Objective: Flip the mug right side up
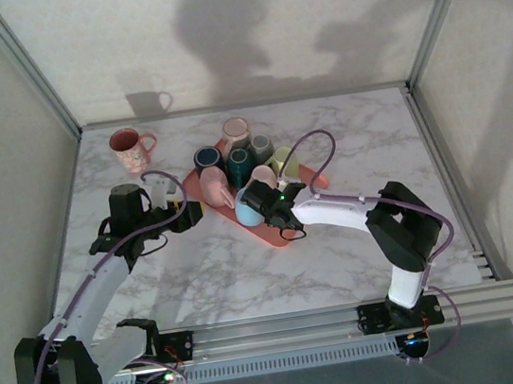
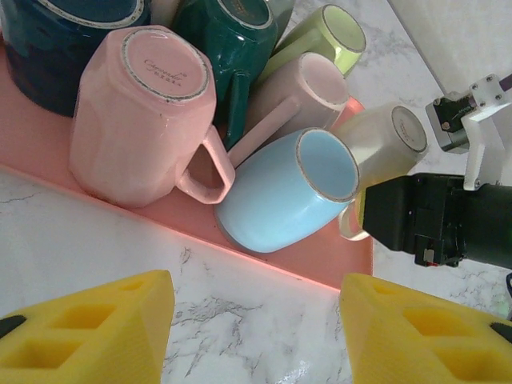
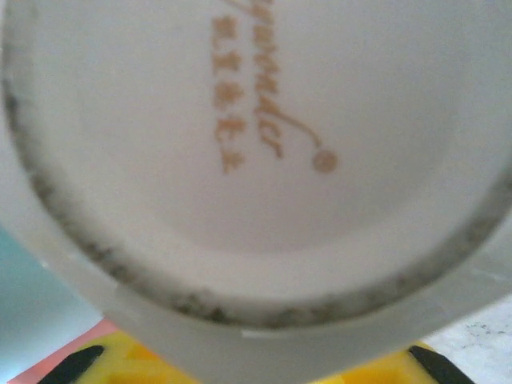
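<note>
A cream mug (image 2: 384,146) lies tilted on the pink tray (image 2: 48,136), its base (image 3: 256,128) turned toward the right wrist camera. My right gripper (image 3: 264,372) is still part open around this mug at its handle side, the yellow pads (image 3: 120,364) just under the base. Seen from above, the right gripper (image 1: 264,200) sits over the tray's near end. My left gripper (image 2: 252,312) stands open above the marble just before the tray's edge, nothing between its fingers. From above, the left gripper (image 1: 193,212) is left of the tray.
Several other mugs crowd the tray: pink (image 2: 144,112) and light blue (image 2: 288,188) nearest, dark green (image 2: 228,32), dark blue (image 2: 64,40), lime (image 2: 320,36) behind. A pink patterned mug (image 1: 131,149) stands upright at the back left. Frame walls edge the table.
</note>
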Controlling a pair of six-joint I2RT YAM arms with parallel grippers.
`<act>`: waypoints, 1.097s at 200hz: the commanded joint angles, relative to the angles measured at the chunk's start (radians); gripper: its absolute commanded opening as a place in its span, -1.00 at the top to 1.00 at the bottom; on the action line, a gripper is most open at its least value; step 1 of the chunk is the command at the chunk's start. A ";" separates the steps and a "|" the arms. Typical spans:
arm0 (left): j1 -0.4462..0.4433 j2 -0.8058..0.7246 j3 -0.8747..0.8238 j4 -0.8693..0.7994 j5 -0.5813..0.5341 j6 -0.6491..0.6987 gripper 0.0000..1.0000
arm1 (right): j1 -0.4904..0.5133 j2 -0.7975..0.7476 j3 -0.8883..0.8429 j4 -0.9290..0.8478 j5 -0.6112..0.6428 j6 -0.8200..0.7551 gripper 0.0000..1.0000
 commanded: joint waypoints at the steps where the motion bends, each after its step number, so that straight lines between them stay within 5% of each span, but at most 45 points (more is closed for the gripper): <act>1: -0.009 0.001 0.015 -0.014 -0.013 0.016 -0.14 | -0.011 -0.001 -0.022 0.018 0.030 0.013 0.43; 53: -0.009 0.008 0.022 -0.022 -0.021 0.015 -0.14 | -0.023 0.007 -0.038 0.029 0.018 -0.005 0.54; 124: -0.009 -0.008 0.046 -0.022 -0.034 -0.046 -0.12 | -0.023 -0.057 -0.095 0.034 0.016 -0.026 1.00; 219: -0.016 -0.045 0.017 0.123 0.045 -0.277 -0.12 | -0.055 -0.295 -0.155 0.044 -0.089 -0.161 1.00</act>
